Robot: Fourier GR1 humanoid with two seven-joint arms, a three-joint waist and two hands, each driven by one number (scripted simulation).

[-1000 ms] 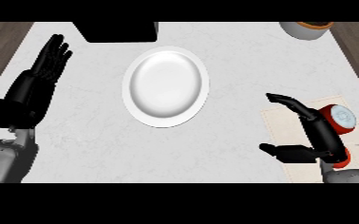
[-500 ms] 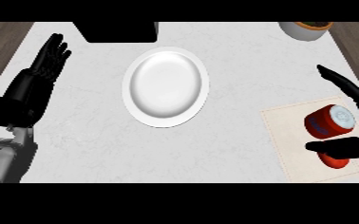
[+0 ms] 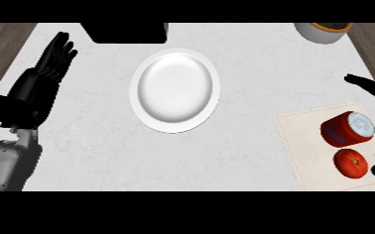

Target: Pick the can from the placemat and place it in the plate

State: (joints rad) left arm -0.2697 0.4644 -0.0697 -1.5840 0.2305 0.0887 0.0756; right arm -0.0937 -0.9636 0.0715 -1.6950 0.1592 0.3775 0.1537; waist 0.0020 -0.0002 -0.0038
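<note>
A red can (image 3: 345,128) with a silver top stands upright on the beige placemat (image 3: 307,144) at the lower right. Nothing touches it. The white plate (image 3: 174,89) sits in the middle of the counter with nothing on it. Only a small black part of my right hand (image 3: 360,82) shows at the right edge, above the placemat and apart from the can. My left hand (image 3: 44,77) rests open at the left edge, fingers up, far from the plate.
A red tomato (image 3: 351,162) lies on the placemat just below the can. A black box (image 3: 124,32) stands at the counter's far edge behind the plate. A round pot (image 3: 324,31) sits at the far right corner.
My right hand has drawn off to the right, away from the can, and is now almost out of view. The can and the tomato now show in full. The left hand has not moved.
</note>
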